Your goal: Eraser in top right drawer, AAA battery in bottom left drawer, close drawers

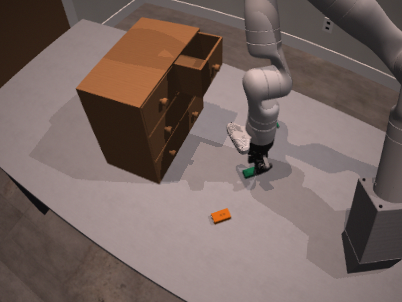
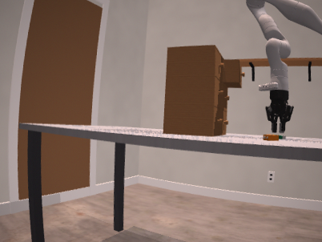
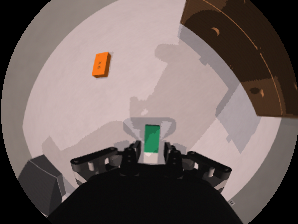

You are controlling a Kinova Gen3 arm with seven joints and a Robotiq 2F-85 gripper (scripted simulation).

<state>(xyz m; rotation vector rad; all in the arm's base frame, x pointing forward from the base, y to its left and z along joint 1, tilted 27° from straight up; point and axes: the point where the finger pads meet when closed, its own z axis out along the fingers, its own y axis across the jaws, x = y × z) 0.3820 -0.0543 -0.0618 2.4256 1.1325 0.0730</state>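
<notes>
A green block with a white end, which looks like the eraser (image 1: 248,173) (image 3: 152,134), lies on the table. My gripper (image 1: 261,169) (image 2: 279,131) (image 3: 152,147) points down over it, part open, with a fingertip on each side of its white end and gaps in the wrist view. The chest (image 1: 125,65) (image 2: 190,88) stands upright. Its top-row right drawer (image 1: 189,77) (image 2: 233,74) is pulled well out; the other visible drawers look pushed in. A small green thing (image 1: 278,125) shows partly behind the arm; I cannot tell if it is the AAA battery.
An orange block (image 1: 221,216) (image 2: 271,137) (image 3: 101,65) with small dark marks lies on the table (image 1: 100,195), towards the near side in the top view. The robot's base (image 1: 372,225) stands at the right. The pulled-out drawer sticks out high over the table.
</notes>
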